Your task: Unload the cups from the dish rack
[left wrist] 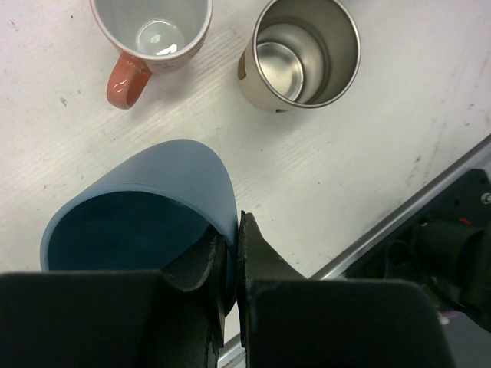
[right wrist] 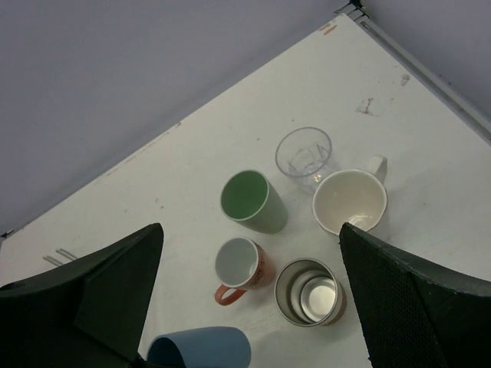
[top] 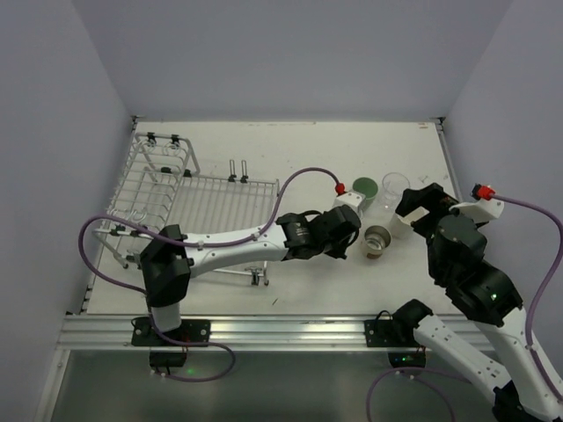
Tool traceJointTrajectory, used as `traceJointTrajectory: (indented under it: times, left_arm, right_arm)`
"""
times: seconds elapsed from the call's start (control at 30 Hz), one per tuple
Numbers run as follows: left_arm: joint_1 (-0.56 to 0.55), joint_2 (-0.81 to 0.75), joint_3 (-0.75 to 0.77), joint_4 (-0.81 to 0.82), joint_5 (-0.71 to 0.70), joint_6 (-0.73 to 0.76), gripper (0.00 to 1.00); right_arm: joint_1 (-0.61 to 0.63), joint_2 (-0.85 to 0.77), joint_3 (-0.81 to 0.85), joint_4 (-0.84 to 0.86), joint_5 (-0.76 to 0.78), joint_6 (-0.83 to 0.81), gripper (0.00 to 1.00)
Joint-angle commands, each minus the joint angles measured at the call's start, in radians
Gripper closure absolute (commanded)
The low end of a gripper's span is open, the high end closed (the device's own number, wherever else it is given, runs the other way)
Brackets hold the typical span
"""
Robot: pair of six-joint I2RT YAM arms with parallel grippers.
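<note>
Left tool (left wrist: 234, 230): clamped narrow on the rim of the blue cup (left wrist: 146, 192), one finger inside the wall and one outside.
Blue cup: tilted, its mouth turned up toward the wrist; whether its base touches the table (left wrist: 383, 138) cannot be told.
Orange mug (left wrist: 153, 31): upright just beyond the blue cup, ahead of the left tool and to its left, handle pointing back toward the tool.
Steel cup (left wrist: 303, 50): upright ahead of the left tool and to its right, just beside the orange mug but apart from it.
Right tool (right wrist: 252, 230): spread wide and holding nothing, hanging above the group of cups.
Green cup (right wrist: 253, 201): upright beyond the orange mug, ahead of the right tool's gap.
Clear glass (right wrist: 304, 153): farthest from the right tool, touching or nearly touching the white mug (right wrist: 349, 201).
White mug: close to the right tool's right finger, handle pointing away.
Rack (top: 202, 198): well behind the left tool, beside that arm's base end, at the table's left side.
</note>
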Motion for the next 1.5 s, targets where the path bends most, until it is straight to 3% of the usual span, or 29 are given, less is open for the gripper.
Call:
traceJointTrajectory:
  times: [0.0, 0.8, 1.13, 1.2, 1.23, 1.33, 1.47]
  left_arm:
    - [-0.008, 0.042, 0.102, -0.095, -0.121, 0.077, 1.00]
    - [-0.010, 0.252, 0.294, -0.120, 0.124, 0.173, 1.00]
    - [-0.008, 0.316, 0.367, -0.147, 0.120, 0.190, 1.00]
    - [-0.008, 0.327, 0.381, -0.158, 0.106, 0.191, 0.91]
    - [-0.008, 0.329, 0.380, -0.160, 0.103, 0.190, 0.77]
    - [-0.008, 0.329, 0.378, -0.158, 0.086, 0.188, 0.62]
    - [-0.008, 0.310, 0.364, -0.143, 0.060, 0.185, 0.49]
  right_arm:
    - [-0.001, -0.017, 0.034, -0.059, 0.086, 0.023, 0.01]
    - [-0.001, -0.110, 0.003, -0.110, 0.103, 0.046, 0.01]
    - [-0.001, -0.140, -0.006, -0.110, 0.116, 0.040, 0.01]
    - [-0.001, -0.135, -0.008, -0.110, 0.112, 0.040, 0.01]
    - [-0.001, -0.133, -0.009, -0.110, 0.107, 0.042, 0.01]
    - [-0.001, -0.127, -0.011, -0.110, 0.101, 0.043, 0.01]
    - [-0.001, -0.124, -0.012, -0.110, 0.095, 0.045, 0.01]
